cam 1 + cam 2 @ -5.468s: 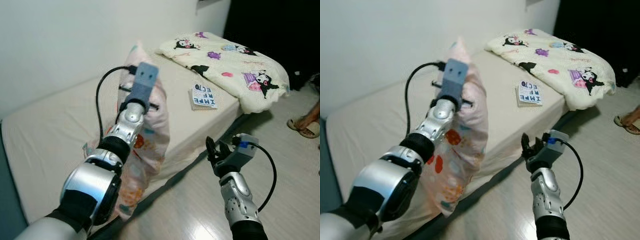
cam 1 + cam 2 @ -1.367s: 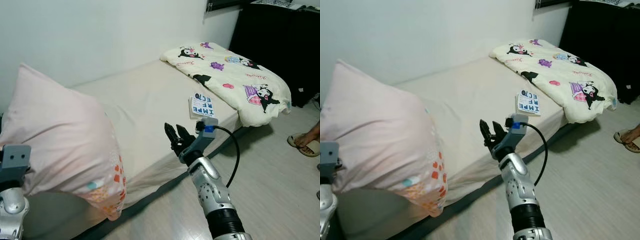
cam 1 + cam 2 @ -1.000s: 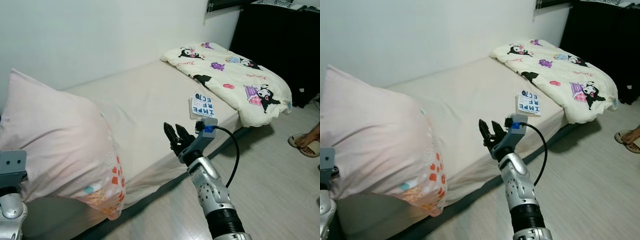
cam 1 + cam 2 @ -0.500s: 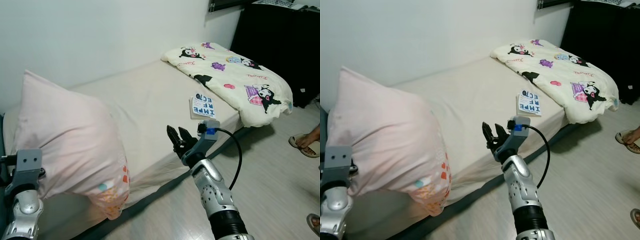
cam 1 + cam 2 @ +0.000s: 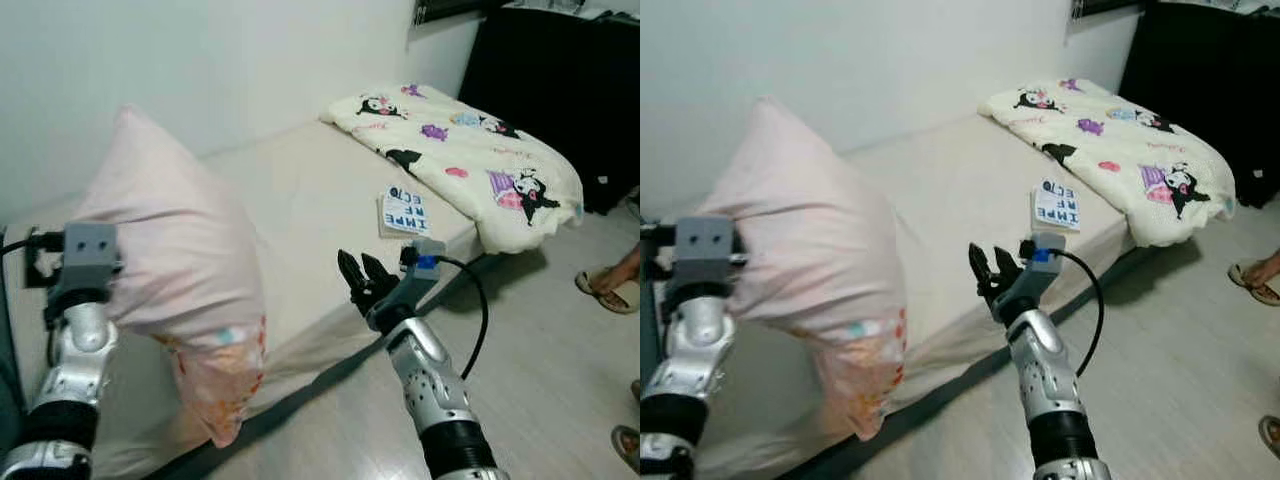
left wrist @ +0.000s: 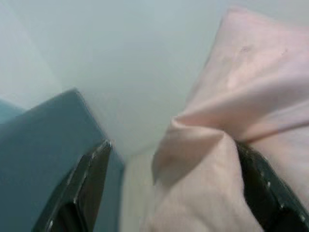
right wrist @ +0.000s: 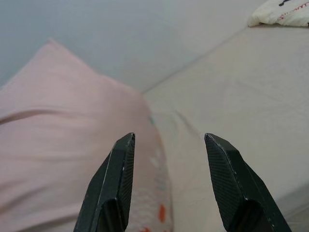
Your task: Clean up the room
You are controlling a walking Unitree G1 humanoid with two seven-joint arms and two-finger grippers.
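1. Pillow [image 5: 180, 270] rests against the open left end effector [image 6: 164, 188], one of whose fingers presses a fold at the left side; its long axis runs downward, the printed corner dangling just over the near edge of the bed [image 5: 310, 200].
2. Right end effector [image 5: 360, 280], fingers spread and empty, hovers beside the pillow over the bed's edge, so the left arm is plainly the nearer one.
3. Bare mattress lies just beyond the left end effector, toward the wall; my judgement is that this open room suits setting the pillow down.
4. Farther off, beyond the right end effector, lie a book [image 5: 405, 212] and then a cartoon-print quilt [image 5: 470, 150].
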